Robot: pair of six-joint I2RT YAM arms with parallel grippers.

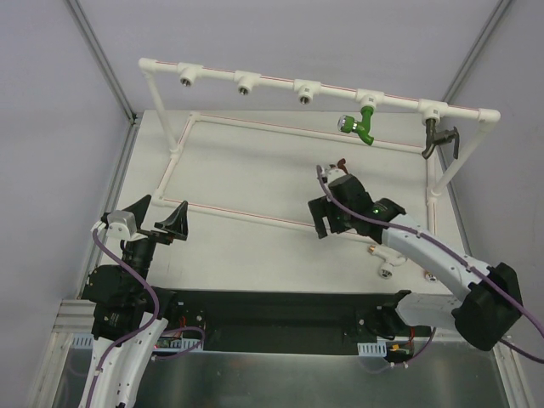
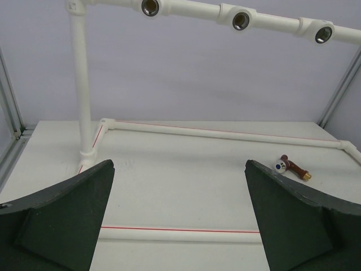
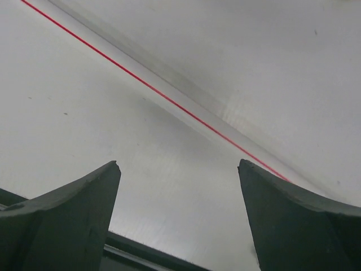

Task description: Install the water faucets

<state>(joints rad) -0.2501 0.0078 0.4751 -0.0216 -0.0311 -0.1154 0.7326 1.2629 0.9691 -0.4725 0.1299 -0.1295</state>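
Your left gripper [image 1: 160,212] is wide open and holds nothing. It sits over the near left part of the bench [image 1: 246,170]. Your right gripper [image 3: 177,164] is wide open and empty too, and it looks down at the bench and a pipe of the white pipe frame [image 1: 274,82]. The green faucet [image 1: 365,124] and the dark grey faucet [image 1: 438,140] hang from the top pipe on the right. The dark red faucet [image 2: 293,168] lies on the bench just behind your right gripper. A white faucet [image 1: 385,271] lies by your right arm.
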